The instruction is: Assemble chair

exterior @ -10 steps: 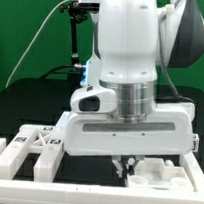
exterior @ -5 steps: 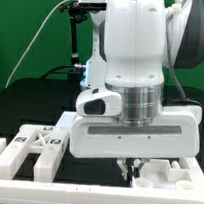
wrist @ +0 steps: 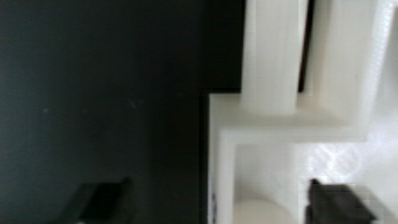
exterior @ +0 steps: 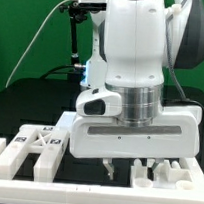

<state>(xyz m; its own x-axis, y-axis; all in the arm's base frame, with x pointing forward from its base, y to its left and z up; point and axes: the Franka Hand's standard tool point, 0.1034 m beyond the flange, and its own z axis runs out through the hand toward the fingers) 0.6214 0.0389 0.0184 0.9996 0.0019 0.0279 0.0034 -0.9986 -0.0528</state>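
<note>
The chair is in loose glossy white parts. One blocky part (exterior: 170, 177) with raised lugs lies at the front of the exterior view's right, just beside my gripper (exterior: 120, 170). In the wrist view the same part (wrist: 285, 110) runs along the black table, its edge between my fingertips. My gripper (wrist: 217, 202) stands open: one dark fingertip (wrist: 98, 200) is over the bare table and the other (wrist: 338, 200) is over the white part, and neither touches it. Other chair parts with black-and-white tags (exterior: 33, 140) lie at the exterior view's left.
A white border rail (exterior: 5, 158) runs along the front edge of the black table (exterior: 30, 99). A black stand with a cable (exterior: 77, 38) rises at the back. The arm's big white body hides the middle of the table.
The jaws were shut on the white part a second ago and have spread wide, letting it go. The part now rests on the table by itself. The arm has barely moved.
</note>
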